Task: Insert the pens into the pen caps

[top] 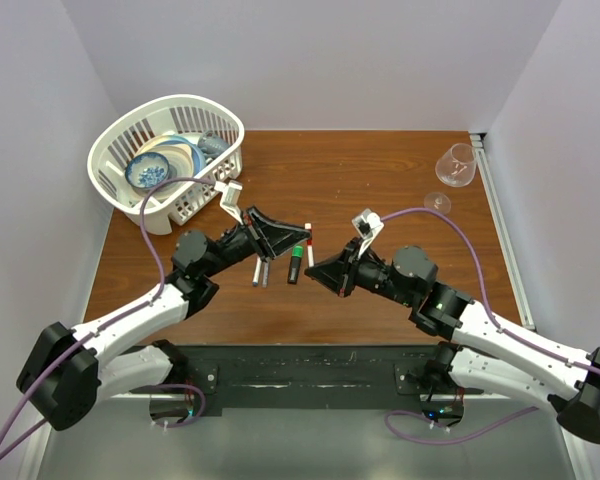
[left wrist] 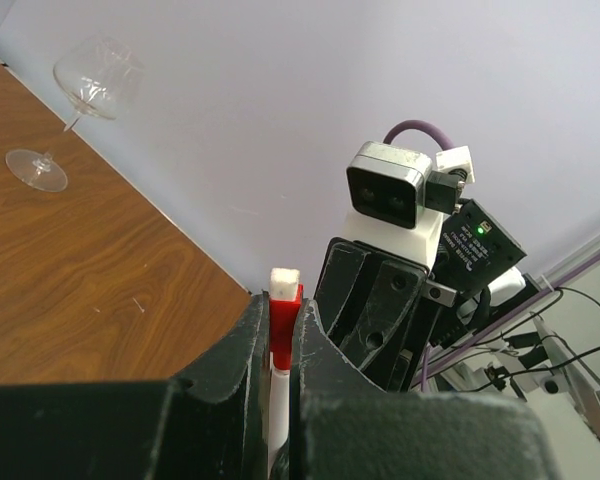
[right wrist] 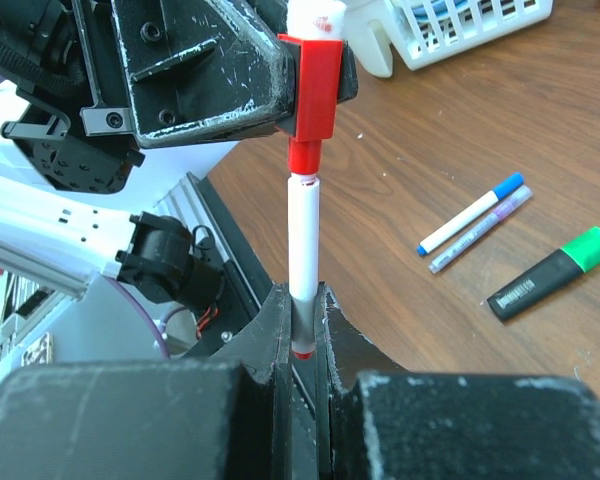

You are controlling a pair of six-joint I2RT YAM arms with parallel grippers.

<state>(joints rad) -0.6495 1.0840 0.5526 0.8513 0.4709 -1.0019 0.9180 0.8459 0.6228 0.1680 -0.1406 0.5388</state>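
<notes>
The white pen (right wrist: 302, 250) stands upright mid-frame in the right wrist view, its red nose at the mouth of the red cap (right wrist: 316, 85) above. Both look light, stiff and slick, so a firm hold low on the barrel suits. The right gripper (right wrist: 302, 330) clamps that barrel and the left gripper (left wrist: 283, 330) clamps the cap, above the table (right wrist: 540, 130).

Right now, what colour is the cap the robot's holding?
Red; the cap shows best in the right wrist view.
</notes>
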